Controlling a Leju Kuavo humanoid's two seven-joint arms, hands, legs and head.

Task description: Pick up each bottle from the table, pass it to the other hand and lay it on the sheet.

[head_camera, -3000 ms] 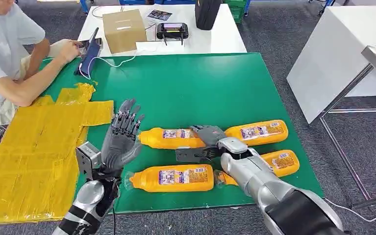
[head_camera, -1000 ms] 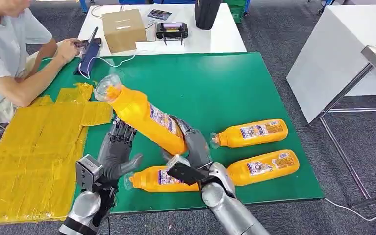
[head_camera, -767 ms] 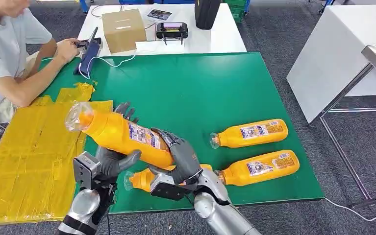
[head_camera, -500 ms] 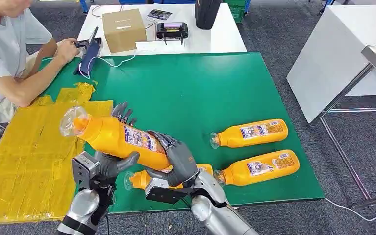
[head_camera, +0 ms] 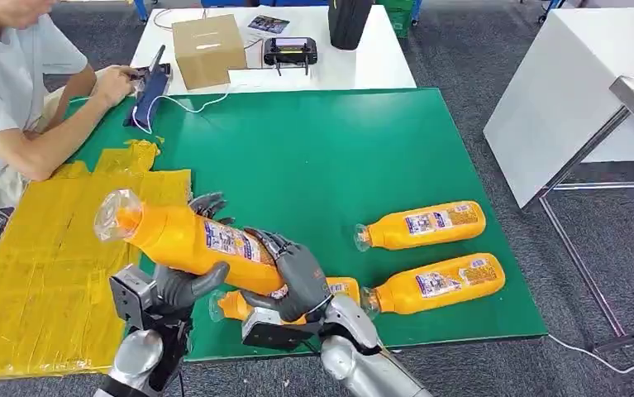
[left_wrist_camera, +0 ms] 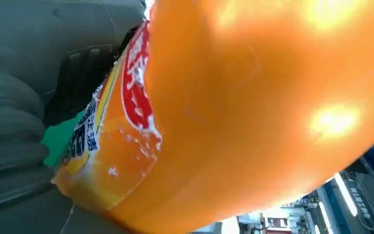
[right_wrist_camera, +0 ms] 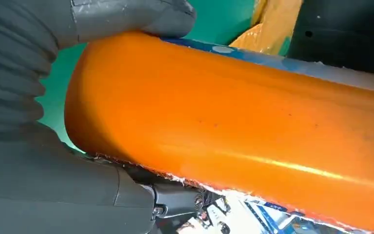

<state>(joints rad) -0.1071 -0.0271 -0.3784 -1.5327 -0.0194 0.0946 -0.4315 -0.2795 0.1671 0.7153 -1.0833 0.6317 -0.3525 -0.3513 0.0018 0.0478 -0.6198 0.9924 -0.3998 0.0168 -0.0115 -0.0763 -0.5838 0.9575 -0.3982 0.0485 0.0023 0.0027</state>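
An orange bottle with a clear cap hangs tilted above the table's front left, cap toward the yellow sheet. My right hand grips its base end. My left hand wraps its middle, thumb in front and fingers curled over the far side. Close up, the bottle lies against my left palm, and the bottle sits on my right thumb. Three more orange bottles lie on the green table: one under my hands, two to the right.
A person sits at the far left, arm resting by the sheet's far corner, hand on a blue device. A cardboard box and a controller sit on the white table behind. Another white table stands right.
My right hand lifted a bottle off the table and swung it left to my left hand. The left fingers, spread before, have curled around it.
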